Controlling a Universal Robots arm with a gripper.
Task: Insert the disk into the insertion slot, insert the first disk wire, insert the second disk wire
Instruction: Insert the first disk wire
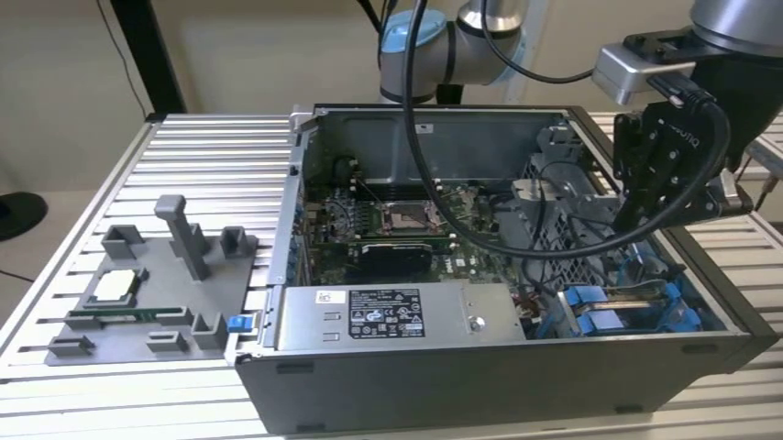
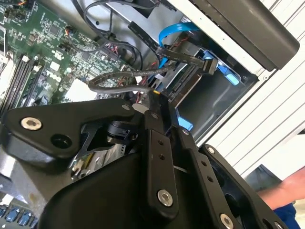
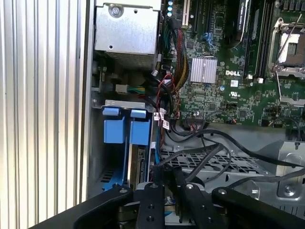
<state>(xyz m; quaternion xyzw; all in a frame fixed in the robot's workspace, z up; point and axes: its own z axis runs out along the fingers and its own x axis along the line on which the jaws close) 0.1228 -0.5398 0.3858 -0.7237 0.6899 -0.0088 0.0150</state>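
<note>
Up top in the exterior view the arm (image 1: 734, 37) runs out past the edge. A dark shape (image 1: 15, 215) at the exterior view's left is clipped too, and there's no telling what it is. Down in the case, the disk (image 3: 138, 164) offers just a thin edge inside the insertion slot (image 3: 114, 164), its broad face hidden. In the second wrist view the gripper (image 2: 156, 99) pinches a black wire (image 2: 119, 88). The contact itself is buried behind the gripper's own links, and its body is cut by the picture's edge. A person's arm (image 2: 281, 193), blurred, is cut off at the corner.
</note>
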